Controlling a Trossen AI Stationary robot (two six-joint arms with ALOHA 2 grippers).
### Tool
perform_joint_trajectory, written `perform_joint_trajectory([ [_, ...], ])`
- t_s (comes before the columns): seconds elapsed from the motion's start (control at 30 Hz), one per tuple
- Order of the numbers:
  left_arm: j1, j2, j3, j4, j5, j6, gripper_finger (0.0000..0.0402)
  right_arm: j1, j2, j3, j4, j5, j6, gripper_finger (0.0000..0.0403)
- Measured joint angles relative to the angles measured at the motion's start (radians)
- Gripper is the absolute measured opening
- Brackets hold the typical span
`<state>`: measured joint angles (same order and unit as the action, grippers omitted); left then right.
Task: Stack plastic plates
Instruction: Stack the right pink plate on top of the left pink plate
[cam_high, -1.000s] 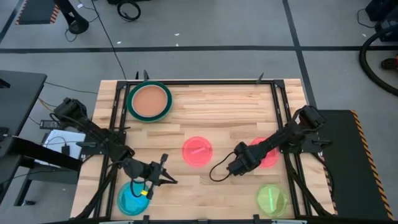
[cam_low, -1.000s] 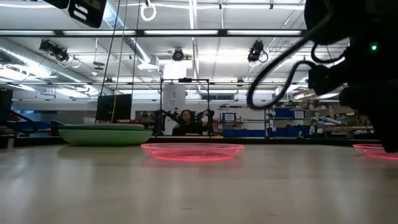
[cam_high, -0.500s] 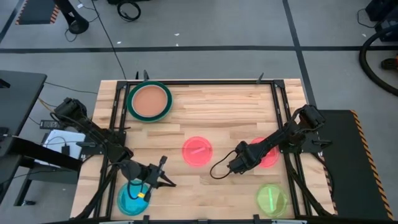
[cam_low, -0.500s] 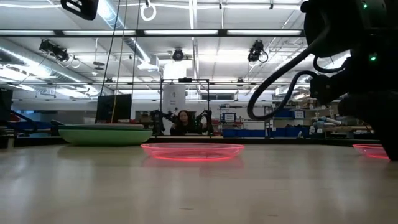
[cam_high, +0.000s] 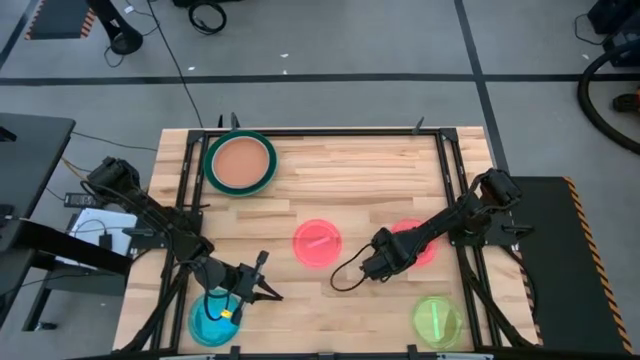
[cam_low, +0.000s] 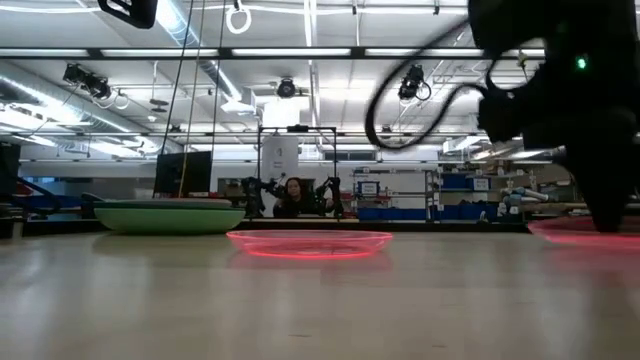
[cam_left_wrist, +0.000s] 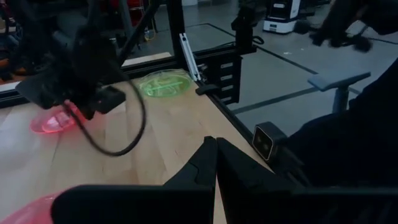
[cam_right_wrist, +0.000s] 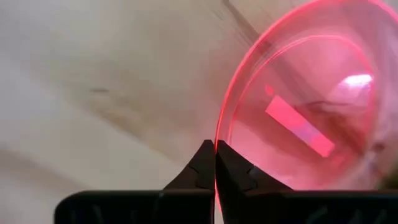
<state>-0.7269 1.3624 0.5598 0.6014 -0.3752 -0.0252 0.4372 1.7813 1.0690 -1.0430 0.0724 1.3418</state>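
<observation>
Translucent pink plate (cam_high: 418, 243) right of desk centre, its rim pinched in the closed right pincer (cam_high: 372, 265). Red plate (cam_high: 317, 243) lies mid-desk, lime plate (cam_high: 437, 320) near right, cyan plate (cam_high: 212, 320) near left under the left pincer (cam_high: 262, 282), fingers together, empty. Brown plate on green stack (cam_high: 240, 163) far left.

Bright even overhead light, blurred wrist views, soft shadows
</observation>
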Motion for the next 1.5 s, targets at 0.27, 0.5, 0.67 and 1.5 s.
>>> perform_joint_trajectory([
  [0.27, 0.001, 0.032, 0.001, 0.005, -0.027, 0.01, 0.0016, 0.028, 0.0, 0.268, 0.099, 0.15, -0.483, 0.0008],
  [0.5, -0.017, 0.008, 0.013, -0.143, -0.03, -0.138, 0.0016, 0.058, 0.001, 0.296, 0.411, 0.214, -1.236, 0.0008],
  [0.67, -0.097, -0.083, 0.164, -0.683, -0.062, -0.444, 0.0016, -0.001, 0.001, 0.256, 0.489, 0.217, -1.445, 0.0008],
  [1.5, -0.284, -0.047, 0.267, -1.049, -0.28, -0.75, 0.0016, -0.067, 0.261, 0.323, 0.425, 0.325, -1.817, 0.0021],
])
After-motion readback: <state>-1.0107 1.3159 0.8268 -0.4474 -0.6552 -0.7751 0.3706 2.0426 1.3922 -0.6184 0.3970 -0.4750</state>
